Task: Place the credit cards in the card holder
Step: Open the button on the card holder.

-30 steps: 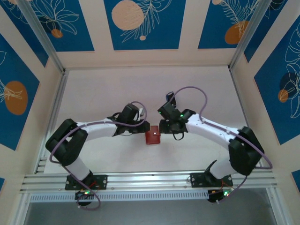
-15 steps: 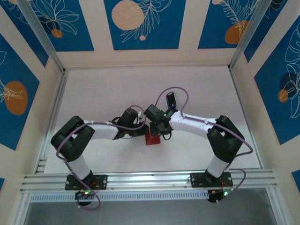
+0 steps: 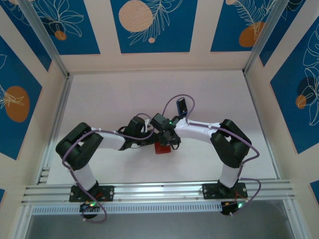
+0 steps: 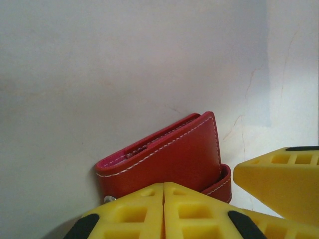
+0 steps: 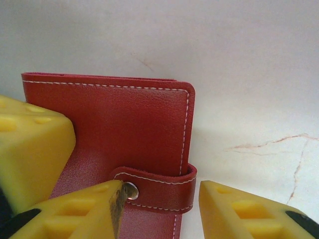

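Right gripper (image 5: pixel 160 193) open astride the snapped-shut holder's (image 5: pixel 124 124) tab (image 5: pixel 169 180), left gripper (image 4: pixel 163 193) closed just by it; whether cards are inside, I cannot tell.

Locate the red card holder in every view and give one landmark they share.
Top external: card holder just below the picture's centre.
Left wrist: lower middle, tilted, behind the yellow fingers.
Right wrist: left and centre, snap tab near the bottom.
Shared landmark: the white table beneath it.
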